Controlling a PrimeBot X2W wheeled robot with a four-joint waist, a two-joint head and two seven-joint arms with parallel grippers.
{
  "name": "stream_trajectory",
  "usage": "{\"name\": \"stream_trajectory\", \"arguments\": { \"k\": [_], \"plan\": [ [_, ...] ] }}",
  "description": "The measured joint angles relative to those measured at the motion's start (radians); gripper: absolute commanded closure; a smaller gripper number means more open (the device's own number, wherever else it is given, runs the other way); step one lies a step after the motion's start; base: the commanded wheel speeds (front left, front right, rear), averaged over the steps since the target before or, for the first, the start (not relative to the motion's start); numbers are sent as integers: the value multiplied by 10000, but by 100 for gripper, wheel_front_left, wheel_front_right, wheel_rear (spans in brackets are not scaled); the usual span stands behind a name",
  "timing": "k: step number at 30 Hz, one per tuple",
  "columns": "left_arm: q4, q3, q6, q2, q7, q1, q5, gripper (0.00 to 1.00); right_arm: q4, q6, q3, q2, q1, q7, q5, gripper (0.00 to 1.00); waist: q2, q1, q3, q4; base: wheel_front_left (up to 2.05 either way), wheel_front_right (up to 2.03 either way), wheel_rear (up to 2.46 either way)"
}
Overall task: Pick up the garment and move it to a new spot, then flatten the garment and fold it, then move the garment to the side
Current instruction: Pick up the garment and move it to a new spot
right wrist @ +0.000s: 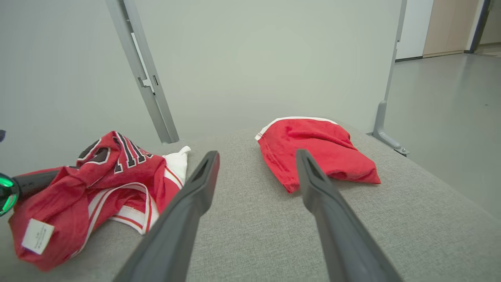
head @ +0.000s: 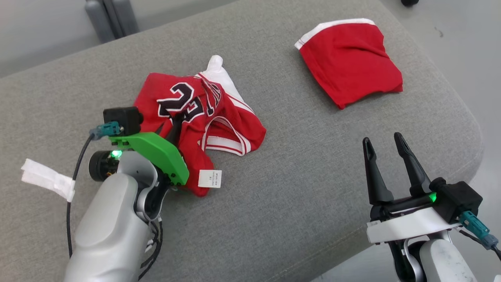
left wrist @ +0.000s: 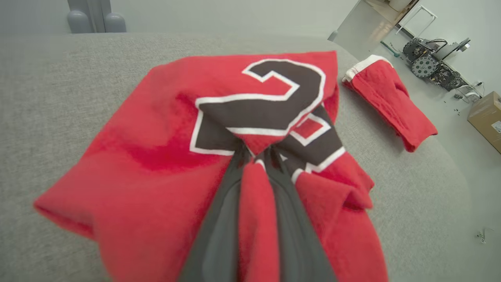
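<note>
The garment [head: 231,117] is a red jersey with a dark, white-edged number, lying crumpled at the middle left of the grey cushion [head: 297,180]. My left gripper [head: 173,131] is shut on a fold of it near the number. The left wrist view has red cloth pinched between the two dark fingers [left wrist: 256,156], and the jersey [left wrist: 156,164] spreads out around them. My right gripper [head: 382,139] stands open over the cushion's near right part, away from the jersey, with nothing between its fingers [right wrist: 195,188]. The jersey [right wrist: 117,172] lies to its left.
A second red cloth with a white band [head: 348,58] lies folded at the cushion's far right [right wrist: 317,149]. The cushion's rounded edge [head: 469,129] drops to the floor on the right. Grey posts [head: 111,15] stand behind. A cardboard box [left wrist: 487,117] sits on the floor.
</note>
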Motion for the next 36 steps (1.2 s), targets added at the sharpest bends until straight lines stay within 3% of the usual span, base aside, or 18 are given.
{"name": "stream_trajectory", "arguments": {
  "k": [2, 3, 4, 9, 13, 16, 21, 28, 36],
  "plan": [
    [422, -130, -12, 8, -414, 6, 232, 100, 27, -2, -29, 25, -3, 0, -10, 0, 0, 0, 208, -69, 0, 0, 0],
    [650, -215, 4, 8, -700, -12, 397, 83, 38, -2, -12, 25, -7, 0, -33, 0, 0, 0, 299, -83, 0, 0, 0],
    [871, -368, 13, 8, -899, -47, 625, 0, 63, -2, 2, 23, -10, 0, -61, 0, 0, 0, 347, -62, 0, 0, 0],
    [1258, -867, 349, -81, -2650, -175, 1618, 0, 148, 0, 0, -105, 14, 0, -127, 0, 0, 0, 332, 184, 0, 0, 0],
    [1080, -1072, 884, -186, -3586, -47, 2228, 0, 245, 0, 79, -247, 243, 0, -153, 0, 0, 0, 109, 486, 0, 0, 0],
    [439, -951, 1296, -224, -3697, 557, 2585, 0, 364, -2, 134, -284, 467, 0, -153, 0, 0, 0, -132, 813, 0, 0, 0],
    [-2138, -4, 1835, -236, -3743, 2509, 3183, 0, 514, -2, 155, -245, 855, 0, -167, 0, 0, 0, -728, 1557, 0, 0, 0],
    [-4556, 821, 1647, -278, -3758, 5096, 4253, 0, 658, -2, 169, -115, 1100, 0, -169, 0, 0, 0, -1655, 2812, 0, 0, 0],
    [-5779, 1269, 1427, -566, -3758, 7066, 5129, 0, 708, -2, 81, -19, 1563, 0, -180, 0, 0, 0, -2626, 3637, 0, 0, 0]
  ]
}}
